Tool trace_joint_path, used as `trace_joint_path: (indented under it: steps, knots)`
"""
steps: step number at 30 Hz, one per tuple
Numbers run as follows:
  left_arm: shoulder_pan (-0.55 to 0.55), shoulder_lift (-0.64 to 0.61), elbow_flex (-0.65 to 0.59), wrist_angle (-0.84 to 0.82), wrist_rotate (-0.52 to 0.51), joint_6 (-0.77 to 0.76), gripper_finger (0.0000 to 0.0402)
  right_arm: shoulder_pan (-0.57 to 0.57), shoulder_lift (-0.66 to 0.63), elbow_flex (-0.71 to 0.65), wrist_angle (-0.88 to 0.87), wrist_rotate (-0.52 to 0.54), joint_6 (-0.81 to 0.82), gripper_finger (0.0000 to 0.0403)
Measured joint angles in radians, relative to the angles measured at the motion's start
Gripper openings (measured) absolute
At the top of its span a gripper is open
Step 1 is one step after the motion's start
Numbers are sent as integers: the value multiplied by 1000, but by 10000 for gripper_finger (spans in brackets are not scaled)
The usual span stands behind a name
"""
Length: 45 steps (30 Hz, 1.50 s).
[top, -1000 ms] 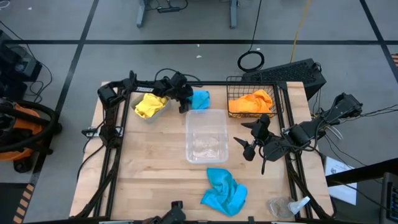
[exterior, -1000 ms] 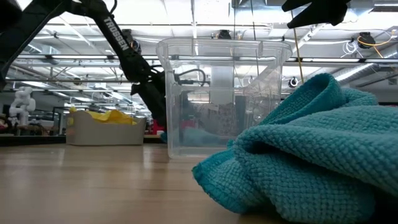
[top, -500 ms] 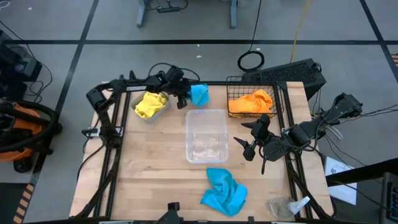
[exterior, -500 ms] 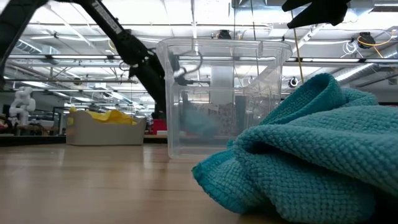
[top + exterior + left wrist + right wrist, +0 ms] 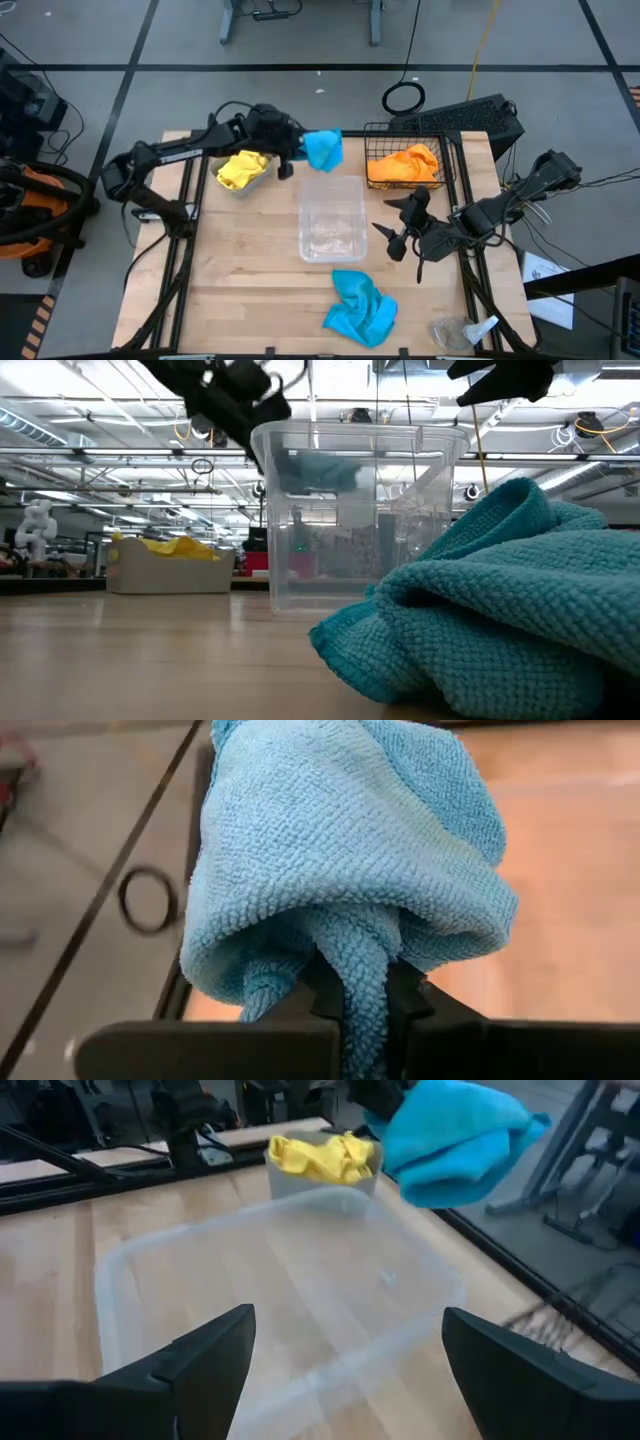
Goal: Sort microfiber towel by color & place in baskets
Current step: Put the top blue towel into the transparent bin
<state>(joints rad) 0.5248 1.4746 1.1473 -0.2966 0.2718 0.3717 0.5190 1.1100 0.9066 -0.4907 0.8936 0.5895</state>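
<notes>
Jaws of our left gripper [image 5: 297, 152] pinch a blue towel [image 5: 323, 148] in the air behind the clear tub [image 5: 332, 218]; our right gripper [image 5: 398, 235] waits, spread empty.

Robotics laboratory in a large industrial hall. A wooden table [image 5: 250, 285] stands on a grey concrete floor [image 5: 300, 40] marked with black tape lines [image 5: 130, 75]. Beyond the table, the low view shows an open ceiling of trusses and strip lights [image 5: 90, 435] and a small white humanoid figure [image 5: 37, 525]. Beside the table's right edge lie a black keyboard [image 5: 470, 118] and loose cables [image 5: 405, 97].
</notes>
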Motion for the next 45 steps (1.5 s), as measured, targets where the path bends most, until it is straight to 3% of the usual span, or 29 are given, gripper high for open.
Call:
trace_joint_path:
  steps: [3, 8, 13, 18, 29, 36, 41, 45]
  knots:
    - [-73, -48, 0, 1, 0, 1, 18, 0, 21, 0, 86, 23, -98, 313]
    - [-212, -83, 0, 31, -4, 7, 18, 0, 83, 0, 356, 26, -406, 313]
    - [-349, -84, 0, 57, -104, 3, 18, 0, 152, 0, 668, 50, -747, 313]
    - [-450, -84, 0, 62, -213, -39, 25, 0, 244, 0, 838, 49, -967, 319]
    - [-570, -52, 0, 91, -254, -79, 30, -28, 374, 0, 958, 102, -1105, 363]
    - [-641, -25, 0, 147, -255, -61, 27, -39, 372, 0, 941, 128, -1059, 364]
    - [-697, -23, 0, 174, -312, -25, 27, -45, 370, 1, 814, 120, -953, 363]
    - [-718, -23, 0, 181, -343, -16, 27, -45, 369, 1, 798, 100, -924, 332]
